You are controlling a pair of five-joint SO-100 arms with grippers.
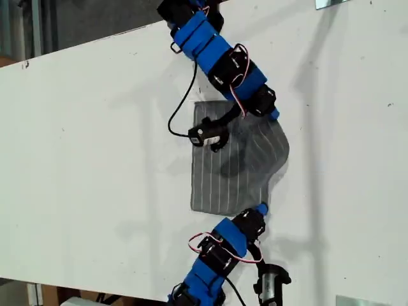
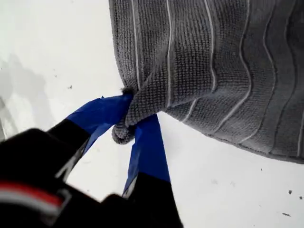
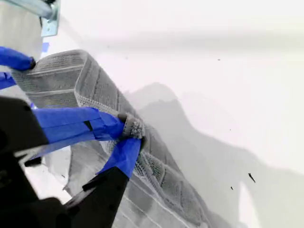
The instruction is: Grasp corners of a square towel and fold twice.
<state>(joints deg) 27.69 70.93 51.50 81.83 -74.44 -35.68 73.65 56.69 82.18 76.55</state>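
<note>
The grey striped towel (image 1: 220,178) lies on the white table (image 1: 95,159), its side toward the exterior view's right lifted and curling over. My first gripper (image 1: 273,112), on the arm coming from the exterior view's top, is shut on one corner (image 2: 122,133) of the towel (image 2: 213,61), pinched between blue fingers (image 2: 147,142). My second gripper (image 1: 260,209), on the arm from the exterior view's bottom, is shut on another corner (image 3: 133,127). A raised fold of towel (image 3: 161,175) runs from it toward my first gripper (image 3: 14,66).
Metal brackets sit at the table's edges at the exterior view's top right (image 1: 331,3) and bottom right (image 1: 357,299); one bracket (image 3: 50,21) shows beyond my first gripper. A black cable (image 1: 182,108) hangs from the first arm over the table beside the towel.
</note>
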